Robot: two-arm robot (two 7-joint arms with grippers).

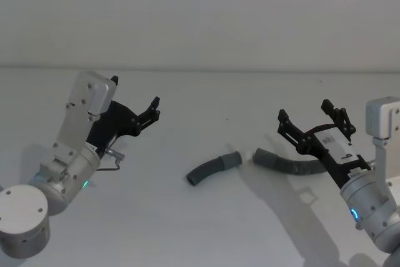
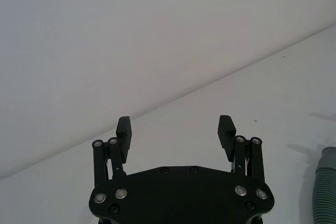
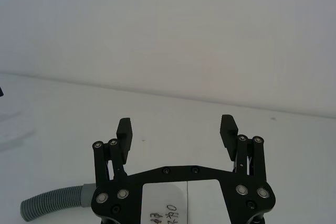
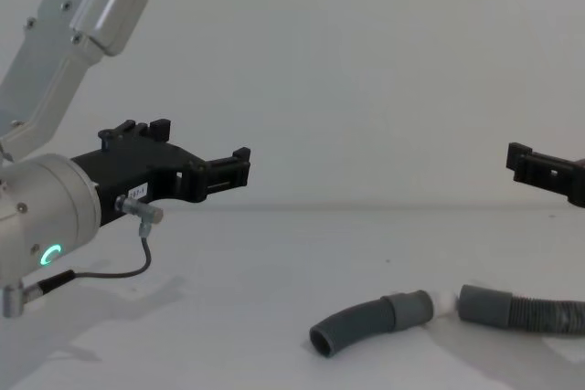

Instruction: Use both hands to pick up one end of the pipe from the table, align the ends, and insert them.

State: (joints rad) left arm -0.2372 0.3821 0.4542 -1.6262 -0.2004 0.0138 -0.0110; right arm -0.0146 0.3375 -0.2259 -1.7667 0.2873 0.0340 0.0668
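Left end effector [image 2: 175,127] and right end effector [image 3: 176,125] hover wide open above the table [image 1: 187,229], poised to drop onto the pipe [image 1: 215,168]

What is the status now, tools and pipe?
Left tool open, raised, empty. Right tool open above the pipe. Its ends almost meeting on table. Nothing blocking.

Empty right pincer [image 3: 176,129] spread wide, ribbed pipe [image 3: 50,203] passing under it, white table [image 3: 63,119]
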